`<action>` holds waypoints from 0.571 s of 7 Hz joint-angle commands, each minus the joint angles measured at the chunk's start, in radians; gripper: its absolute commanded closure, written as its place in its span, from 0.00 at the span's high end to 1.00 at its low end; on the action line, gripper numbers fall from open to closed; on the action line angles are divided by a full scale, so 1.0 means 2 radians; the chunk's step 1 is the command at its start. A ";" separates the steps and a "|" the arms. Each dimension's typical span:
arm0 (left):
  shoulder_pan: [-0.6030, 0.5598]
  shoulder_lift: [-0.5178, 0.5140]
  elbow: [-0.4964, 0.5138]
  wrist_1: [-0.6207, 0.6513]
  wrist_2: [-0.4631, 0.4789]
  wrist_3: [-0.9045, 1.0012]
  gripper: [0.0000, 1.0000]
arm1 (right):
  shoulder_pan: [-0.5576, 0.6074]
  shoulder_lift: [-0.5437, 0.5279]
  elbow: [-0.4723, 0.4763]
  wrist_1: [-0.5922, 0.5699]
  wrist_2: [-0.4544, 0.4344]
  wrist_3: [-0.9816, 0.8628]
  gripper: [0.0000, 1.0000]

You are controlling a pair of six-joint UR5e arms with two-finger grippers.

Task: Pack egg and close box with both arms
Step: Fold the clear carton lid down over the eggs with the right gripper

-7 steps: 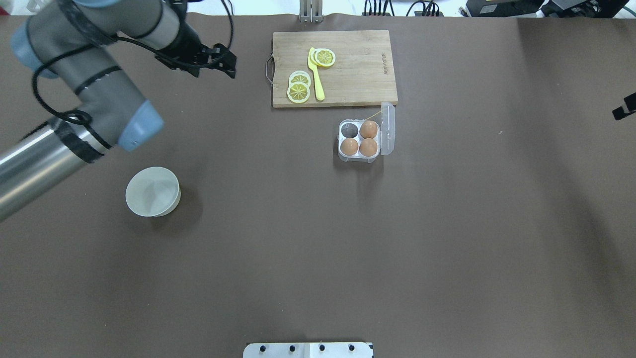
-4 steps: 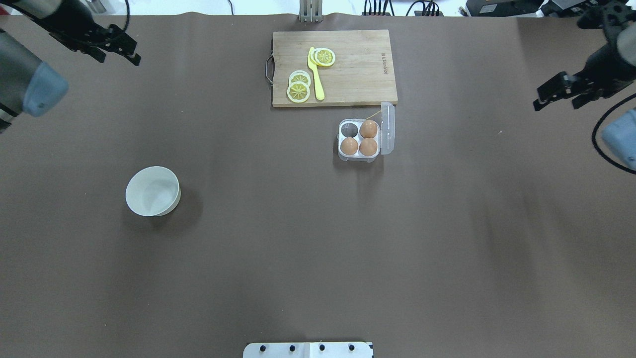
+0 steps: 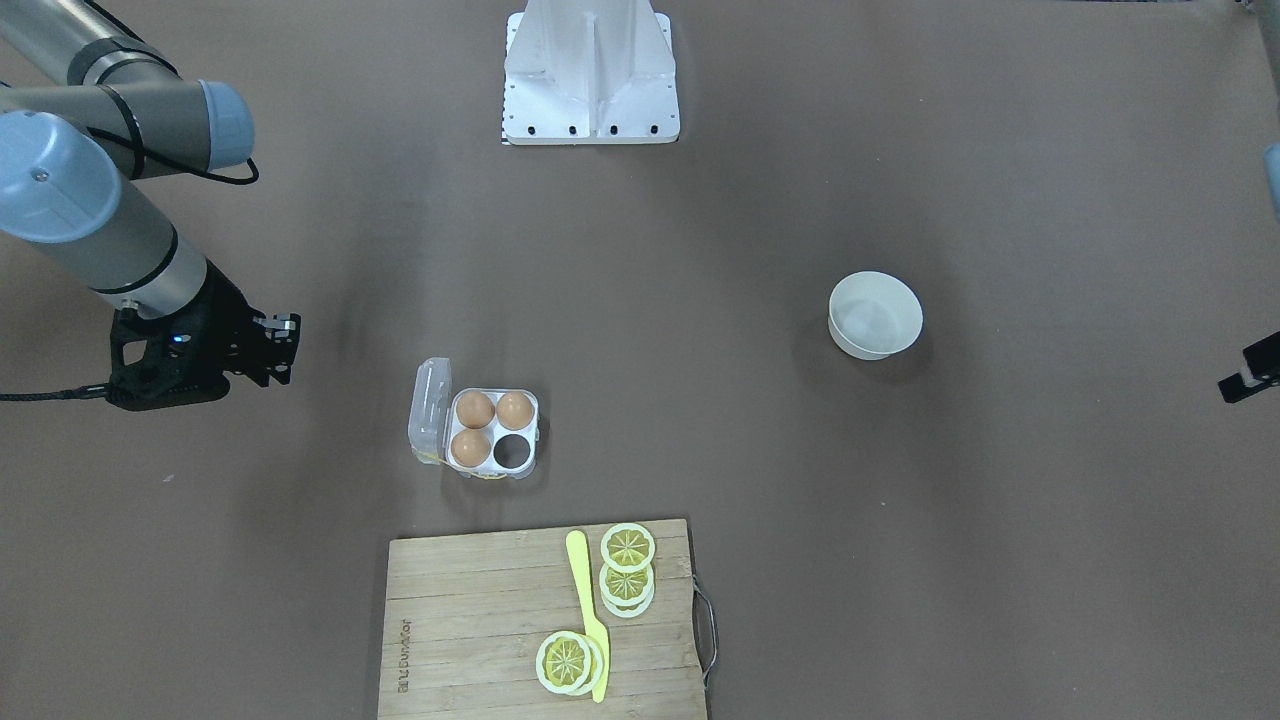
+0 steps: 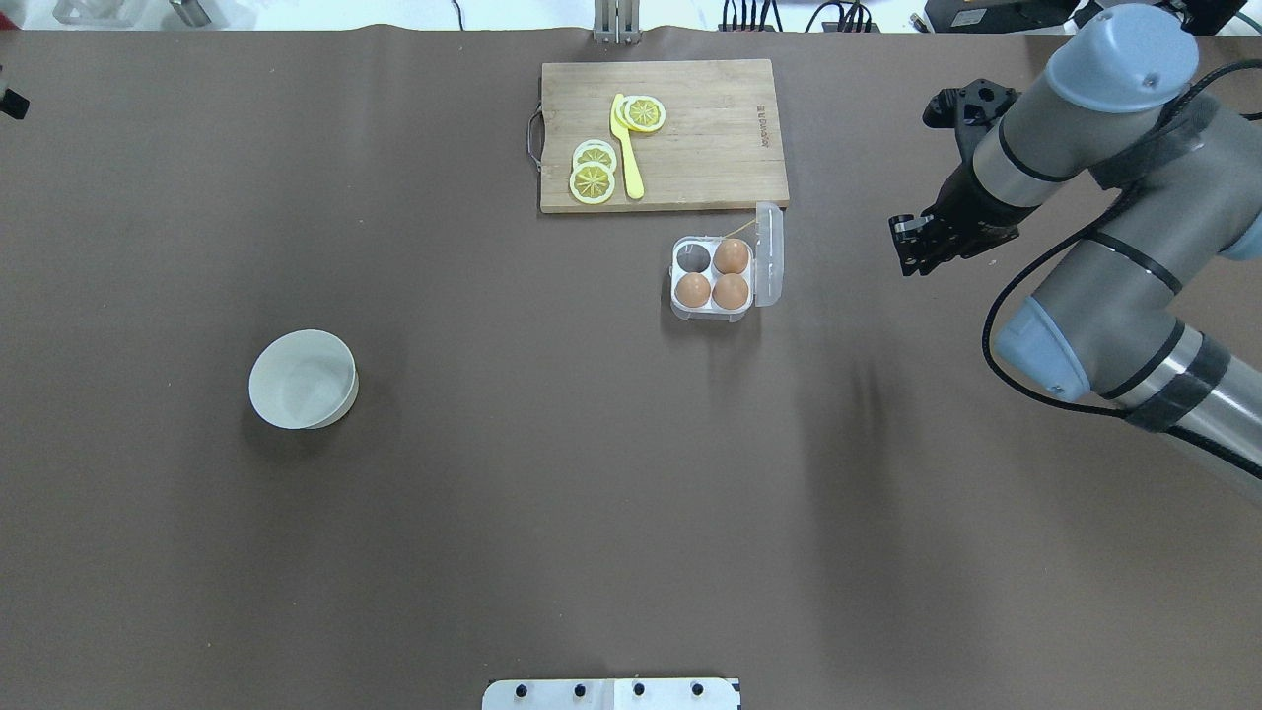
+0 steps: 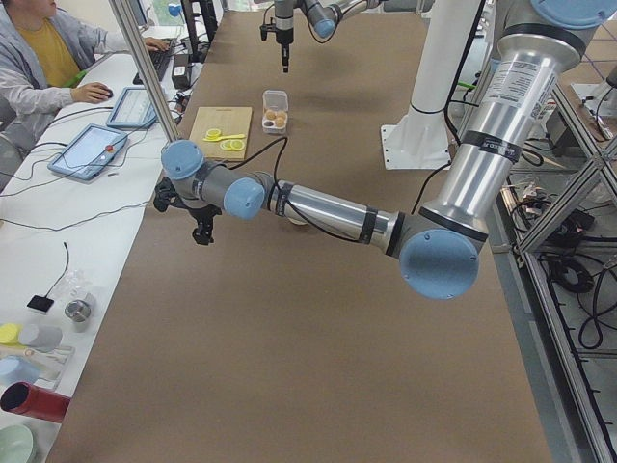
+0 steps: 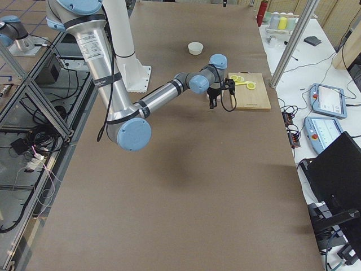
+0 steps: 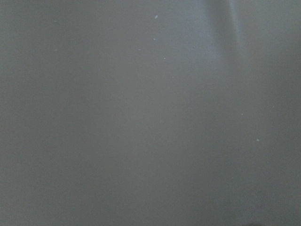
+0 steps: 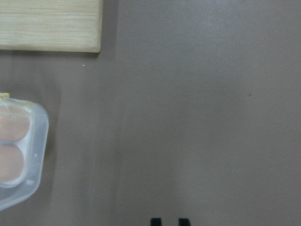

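Observation:
The box sits open just in front of the cutting board, its clear lid standing up on the right side. Three light-brown eggs fill three cups, one of them the egg at front left; the rear left cup is empty. The box also shows in the front view and at the left edge of the right wrist view. My right gripper hovers to the right of the box with its fingertips close together, holding nothing. My left gripper is at the table's far left edge, mostly cut off, so I cannot tell whether it is open or closed, but it is empty.
A white bowl stands at the left front and looks empty. A wooden cutting board with lemon slices and a yellow knife lies behind the box. The white stand is at the robot's side.
My left arm has pulled back leftward, almost out of the overhead view. My right arm has come in from the right edge toward the box. The box and eggs have not moved.

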 commanded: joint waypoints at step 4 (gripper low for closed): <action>-0.035 0.020 0.019 0.022 -0.001 0.048 0.98 | -0.047 0.094 -0.072 0.056 -0.013 0.129 0.00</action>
